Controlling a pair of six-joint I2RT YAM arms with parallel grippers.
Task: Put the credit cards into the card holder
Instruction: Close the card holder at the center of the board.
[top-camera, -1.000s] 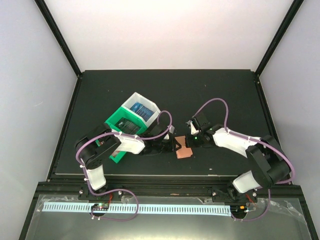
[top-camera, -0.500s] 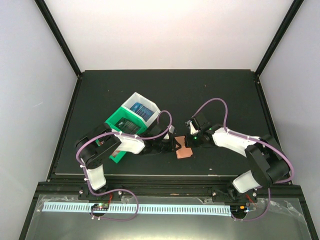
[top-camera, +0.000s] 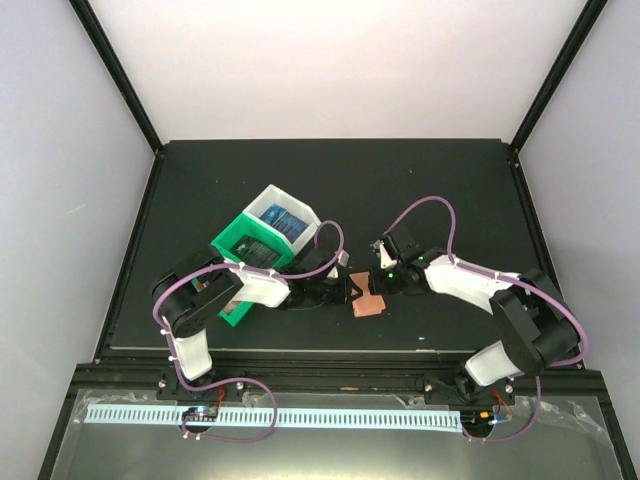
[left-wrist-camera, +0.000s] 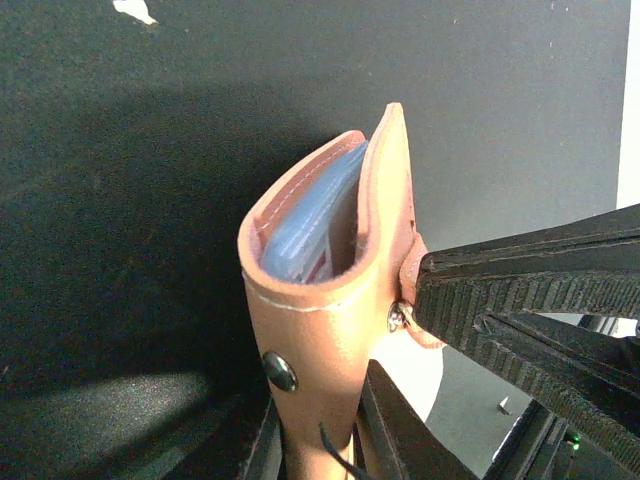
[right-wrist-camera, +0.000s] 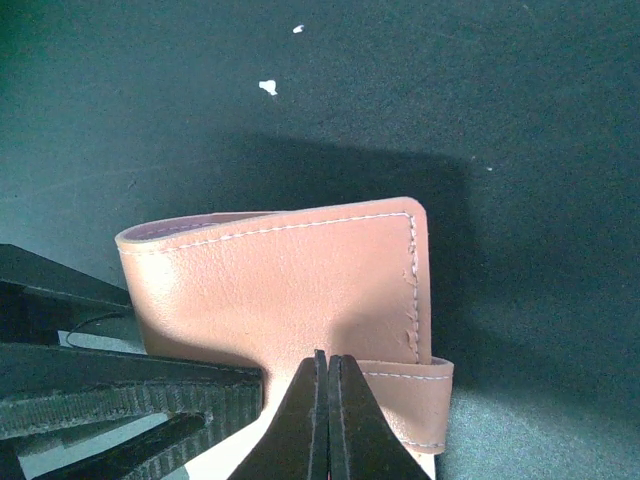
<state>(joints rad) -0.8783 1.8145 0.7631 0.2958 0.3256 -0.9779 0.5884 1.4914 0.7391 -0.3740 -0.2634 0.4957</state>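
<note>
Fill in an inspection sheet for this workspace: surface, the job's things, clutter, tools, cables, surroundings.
Surface: black table, matte.
Job's things: salmon card holder partly open between the arms, pale blue pockets showing; blue credit cards in the white bin; dark cards, it seems, in the green bin.
Clutter: small white specks on the surface.
Tools: left tool shut on the card holder's left edge; right tool shut, tips at the snap tab.
Cables: purple cables loop along both arms.
Surroundings: white walls, black frame posts; white slotted strip and grey surface along the front edge.
</note>
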